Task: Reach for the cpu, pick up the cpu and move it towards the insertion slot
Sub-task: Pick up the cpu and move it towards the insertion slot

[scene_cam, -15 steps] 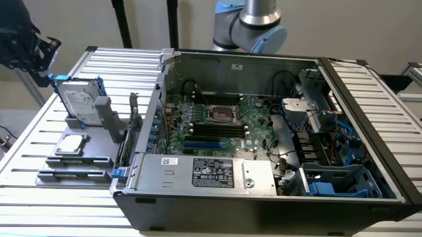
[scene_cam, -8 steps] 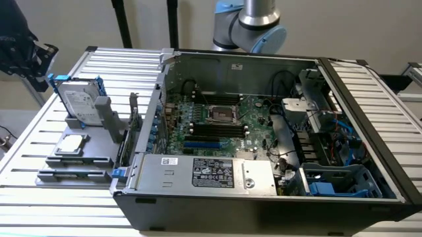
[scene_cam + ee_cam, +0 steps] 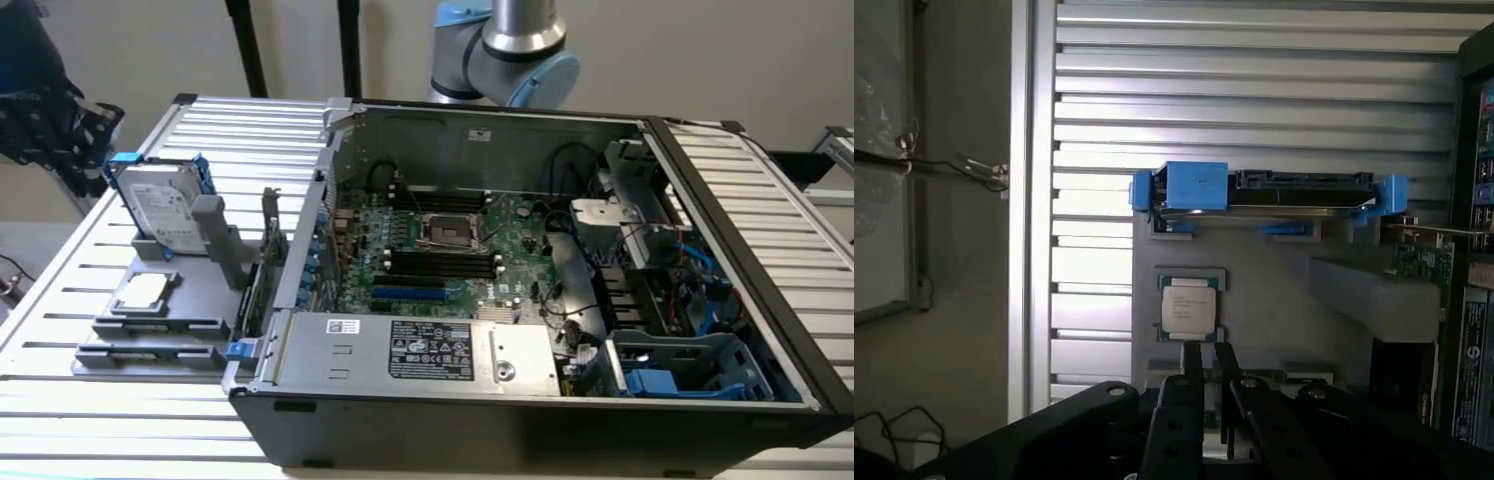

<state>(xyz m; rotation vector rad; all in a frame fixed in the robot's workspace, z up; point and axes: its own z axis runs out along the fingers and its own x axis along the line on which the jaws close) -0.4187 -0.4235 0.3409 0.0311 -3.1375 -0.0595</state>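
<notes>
The cpu (image 3: 144,291) is a small silver square chip lying flat in a recess of the grey holder (image 3: 160,330), on the slatted table at the exterior view's left. In the wrist view the cpu (image 3: 1188,306) lies a short way beyond my gripper (image 3: 1210,362). The gripper's two dark fingers (image 3: 1194,375) stand a narrow gap apart with nothing between them. The insertion slot (image 3: 450,232) is a square socket with a shiny metal frame, amid the green motherboard inside the open computer case. The arm (image 3: 514,50) rises behind the case.
An upright silver hard drive with blue rails (image 3: 160,205) stands on the holder just behind the cpu, and shows in the wrist view as hard drive (image 3: 1269,195). A card (image 3: 271,250) stands by the case wall (image 3: 320,200). Black memory slots (image 3: 441,262) flank the socket.
</notes>
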